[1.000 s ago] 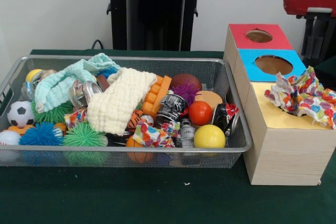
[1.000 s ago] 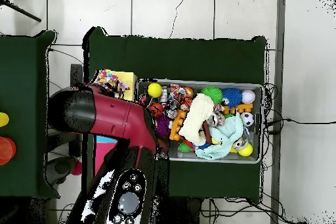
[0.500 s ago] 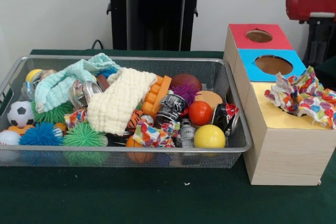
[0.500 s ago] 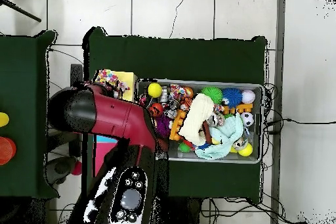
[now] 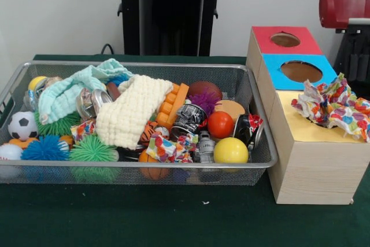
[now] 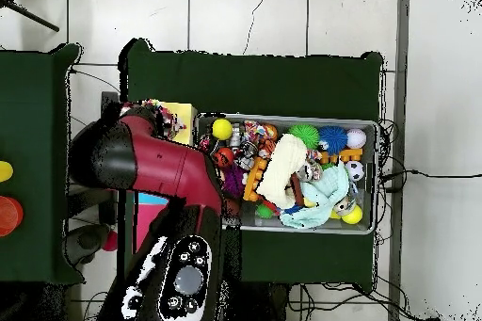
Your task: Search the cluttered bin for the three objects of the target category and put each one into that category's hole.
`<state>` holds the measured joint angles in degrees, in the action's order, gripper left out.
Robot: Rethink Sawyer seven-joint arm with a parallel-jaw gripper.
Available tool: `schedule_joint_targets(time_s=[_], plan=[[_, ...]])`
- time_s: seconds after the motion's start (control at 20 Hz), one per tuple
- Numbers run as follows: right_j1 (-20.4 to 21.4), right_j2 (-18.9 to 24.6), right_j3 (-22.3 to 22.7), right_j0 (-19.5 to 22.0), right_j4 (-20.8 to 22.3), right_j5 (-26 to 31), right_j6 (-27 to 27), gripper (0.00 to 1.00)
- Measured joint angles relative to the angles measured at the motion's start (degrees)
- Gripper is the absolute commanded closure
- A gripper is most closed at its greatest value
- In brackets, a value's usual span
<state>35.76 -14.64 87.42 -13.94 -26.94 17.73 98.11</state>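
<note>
Green tablecloth [image 5: 173,218] covers the table; behind it stand a black pedestal [image 5: 171,13] and white wall [image 5: 58,10].

yellow ball [image 5: 230,150], cream cloth [image 5: 132,110] — waffle-textured

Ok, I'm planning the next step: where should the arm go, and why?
Probably down onto the crumpled patterned paper on the box, to push it into the hole. The wad still lies on the box's yellow section, and the arm hangs over the box.
</note>
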Motion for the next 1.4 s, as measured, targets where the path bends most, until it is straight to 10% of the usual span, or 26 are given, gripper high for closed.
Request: schedule_joint_targets(time_s=[1.4], plan=[[-3.4,-2.18,-0.02,-1.73,1.68,-0.81,0.0,1.0]])
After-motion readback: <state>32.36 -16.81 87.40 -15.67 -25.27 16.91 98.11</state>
